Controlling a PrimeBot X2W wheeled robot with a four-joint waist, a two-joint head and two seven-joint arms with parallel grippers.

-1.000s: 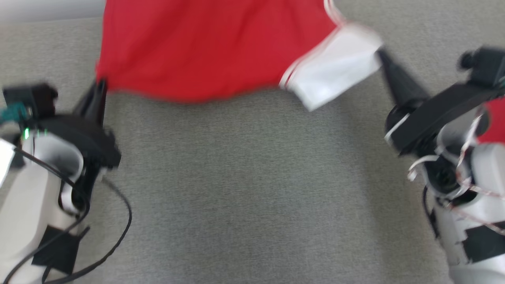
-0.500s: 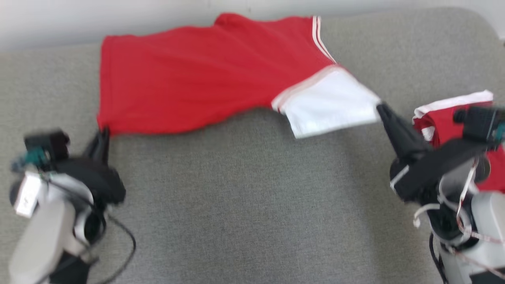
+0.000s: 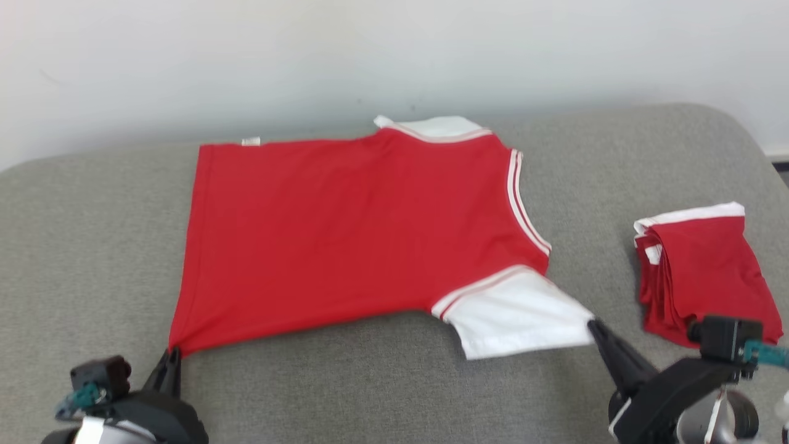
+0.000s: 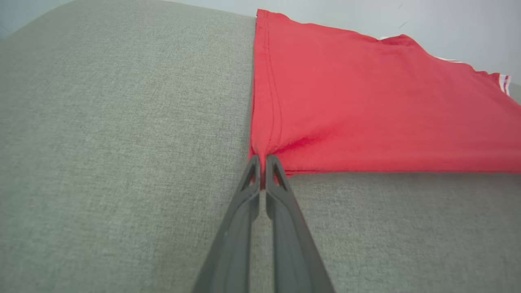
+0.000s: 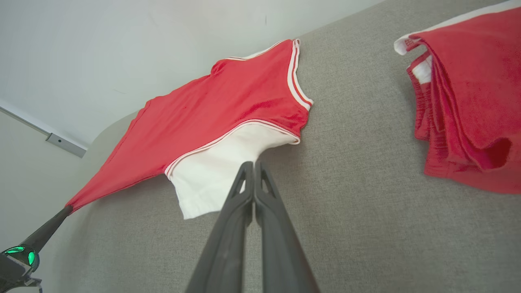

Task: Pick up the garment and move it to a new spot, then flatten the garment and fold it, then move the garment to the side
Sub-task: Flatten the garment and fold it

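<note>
Flattening: L gripper (image 3: 172,354) pinching garment (image 3: 357,234) corner at 7 o'clock, R gripper (image 3: 593,324) pinching sleeve (image 3: 518,311) at 4; next prob. needing release, regrip for fold.

Grey woven upholstered surface (image 3: 382,394), rounded at the far corner. Plain pale wall (image 3: 308,55) stood behind. Light was even.

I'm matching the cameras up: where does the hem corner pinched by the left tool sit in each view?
Head view: hem corner at lower left, pinched by the left tool.
Left wrist view: centre, just above the tool.
Right wrist view: far lower left.
Shared landmark: the red garment spreading from that corner.
</note>
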